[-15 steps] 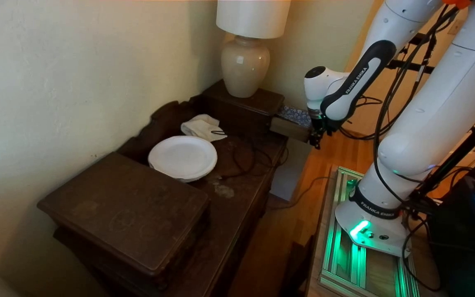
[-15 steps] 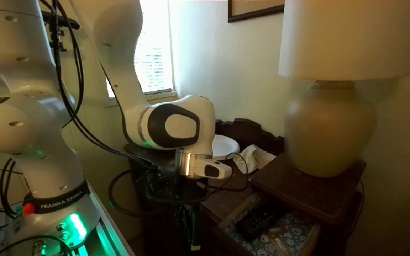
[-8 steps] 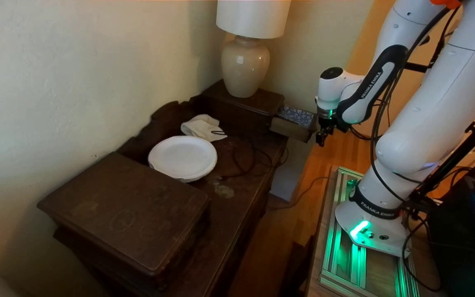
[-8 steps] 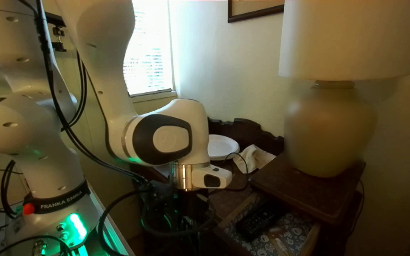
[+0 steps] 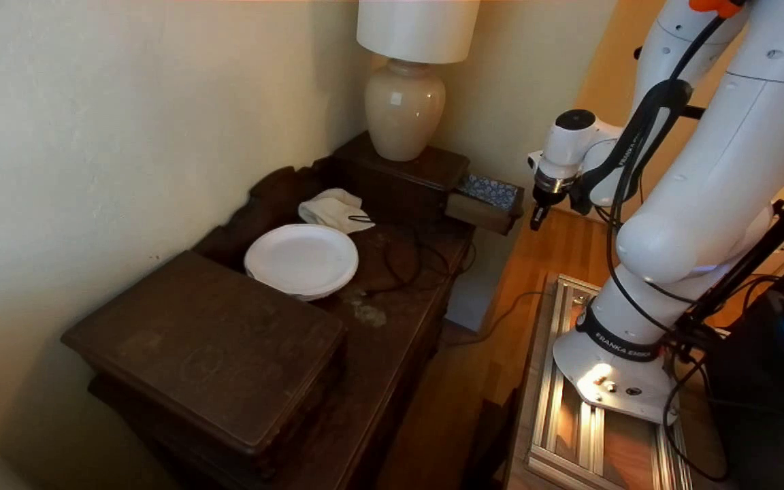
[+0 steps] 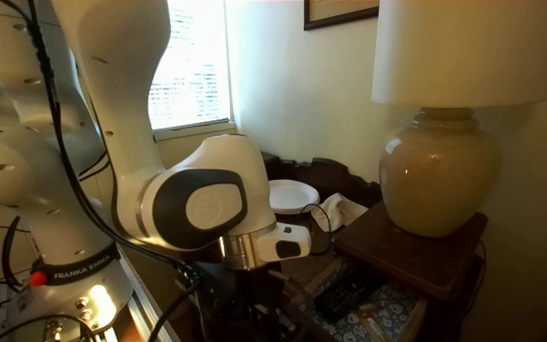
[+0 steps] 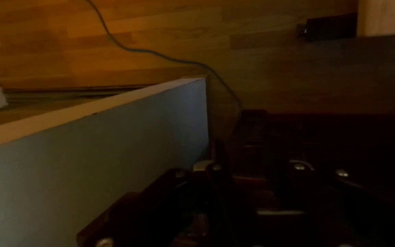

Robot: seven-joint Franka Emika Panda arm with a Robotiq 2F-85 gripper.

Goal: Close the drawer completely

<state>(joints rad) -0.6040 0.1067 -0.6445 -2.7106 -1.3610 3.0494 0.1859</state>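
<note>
In the room corner: small shallow dark-brown wooden drawer (image 5: 479, 212), paler on its sides, sticks out from under the top of a dark-brown flat-topped wooden stand (image 5: 436, 167); still open, closing not done.
Blue-and-white floral lining (image 5: 491, 190): covers drawer floor; in an exterior view a black many-buttoned remote (image 6: 342, 297) lies on it, w/ a pale slim item (image 6: 373, 327) too dim to ID.
Drawer weight: prob. light, contents add little, so a modest shove should do; remote may slide if shoved hard.
Drawer wood: stiff, not fragile; more apt to stick or skew on its runners (hidden) than to slip.
Front panel (image 5: 516, 209): best contact, dead centre; no grasp req'd, just a slow, level, straight push. Off-centre prob. = jam. Can't make out a knob or handle.
Black jointed gripper (image 5: 537, 221): hangs just beside the front panel, not touching, gap visible in an exterior view; wrist view v. dark, so can't tell if fingers are spread or together, & no held obj. made out.
Glossy cream ceramic lamp w/ white shade (image 5: 405, 109): stands on same stand; prob. top-heavy, so go easy at end of travel & don't bang it home.
</note>
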